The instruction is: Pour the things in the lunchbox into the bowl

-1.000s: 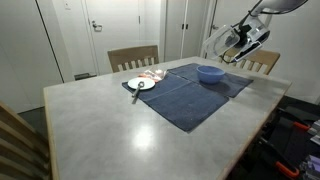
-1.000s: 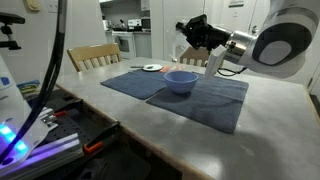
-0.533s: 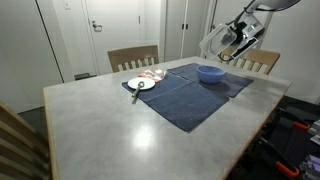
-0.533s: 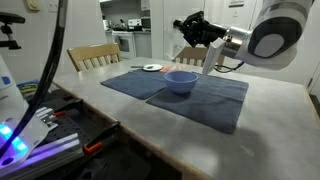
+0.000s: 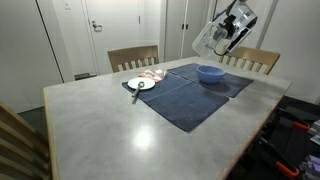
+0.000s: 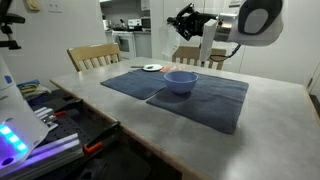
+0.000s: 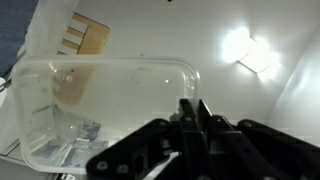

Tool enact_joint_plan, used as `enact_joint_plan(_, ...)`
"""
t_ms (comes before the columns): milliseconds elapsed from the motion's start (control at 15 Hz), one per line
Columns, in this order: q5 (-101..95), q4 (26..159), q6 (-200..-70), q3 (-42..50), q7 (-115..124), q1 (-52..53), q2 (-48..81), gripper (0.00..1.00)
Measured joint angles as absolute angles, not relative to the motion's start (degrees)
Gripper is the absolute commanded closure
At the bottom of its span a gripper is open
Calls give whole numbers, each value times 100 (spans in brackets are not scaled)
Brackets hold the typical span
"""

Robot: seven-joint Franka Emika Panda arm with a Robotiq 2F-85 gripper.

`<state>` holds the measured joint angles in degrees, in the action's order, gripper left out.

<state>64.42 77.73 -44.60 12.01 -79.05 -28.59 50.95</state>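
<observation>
My gripper (image 5: 228, 30) is shut on the rim of the clear plastic lunchbox (image 5: 205, 40) and holds it tilted, high above the table, above and beside the blue bowl (image 5: 209, 73). The gripper (image 6: 190, 20), the lunchbox (image 6: 208, 42) and the bowl (image 6: 180, 80) show in both exterior views. In the wrist view the lunchbox (image 7: 90, 110) fills the left side, with the room behind showing through its lower corner, and the jaws (image 7: 194, 112) pinch its wall. The bowl stands on a dark blue cloth (image 5: 190, 95).
A white plate (image 5: 141, 84) with a utensil and something pink beside it sits at the cloth's far end; it also shows in an exterior view (image 6: 151, 68). Wooden chairs (image 5: 133, 58) stand round the grey table (image 5: 100, 130). Cables and equipment lie beside the table (image 6: 60, 130).
The gripper has risen with the lunchbox and moved a little along the table, towards the side of the bowl. The bowl, plate and cloth have not moved.
</observation>
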Motion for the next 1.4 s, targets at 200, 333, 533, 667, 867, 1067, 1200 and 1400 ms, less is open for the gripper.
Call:
enact_joint_plan(200,6184,8043,-4970,1242,-7729,-2584,4746,98)
enact_joint_plan(333,5990,8258,-5339,1245,-7617,-2400,4508,98)
enact_joint_plan(533,5759,8583,-5856,1243,-7419,-2129,4183,98)
enact_joint_plan(667,5627,8841,-6205,1238,-7282,-1942,3953,98)
enact_joint_plan(867,5442,9304,-6837,1224,-7057,-1635,3570,98)
enact_joint_plan(1067,5346,9731,-7459,1185,-6788,-1382,3222,98)
enact_joint_plan(1200,5321,9981,-7880,1130,-6653,-1262,3026,98)
enact_joint_plan(1400,5296,10304,-8476,1031,-6485,-1103,2780,98)
